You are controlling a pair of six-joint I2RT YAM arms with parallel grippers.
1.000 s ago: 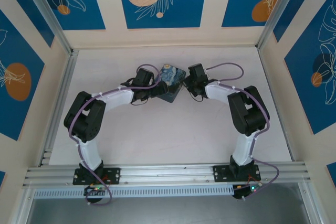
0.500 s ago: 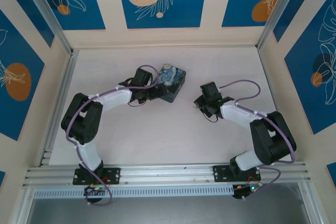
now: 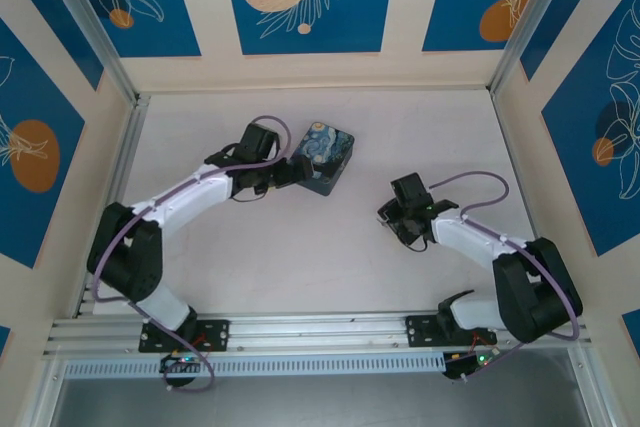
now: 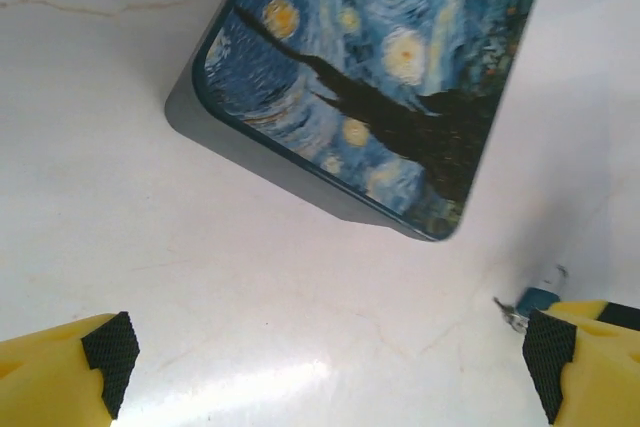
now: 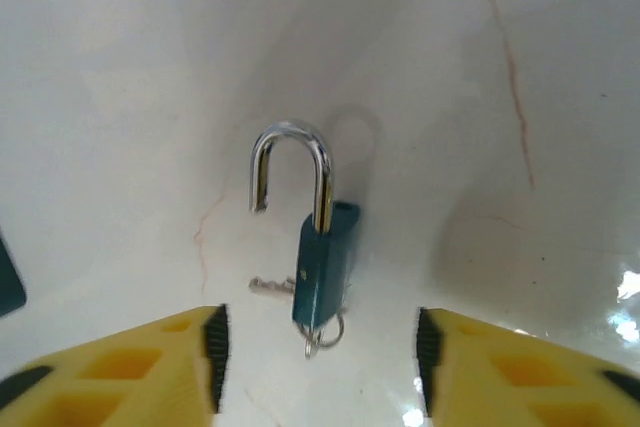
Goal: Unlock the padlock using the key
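Observation:
The small teal padlock (image 5: 323, 267) lies on the white table, its silver shackle (image 5: 290, 162) swung open with one end free of the body. A thin key (image 5: 268, 286) sticks out to the left at the body's lower end, by a small ring. My right gripper (image 5: 320, 362) is open, a yellow finger (image 5: 150, 372) on each side of the padlock's near end without touching it. In the top view the right gripper (image 3: 392, 215) sits right of centre. My left gripper (image 4: 328, 362) is open over bare table just short of the painted tin (image 4: 370, 77).
The Starry-Night tin (image 3: 327, 157) rests at the table's centre back, with the left gripper (image 3: 292, 172) at its left edge. The tiny teal object (image 4: 532, 299) seen past the left gripper's right finger is the padlock. Walls enclose the table on three sides.
My right arm has drawn back from the tin's right side toward the near right, and its jaws have opened. The left arm has drawn back and up a little, its gripper still by the tin.

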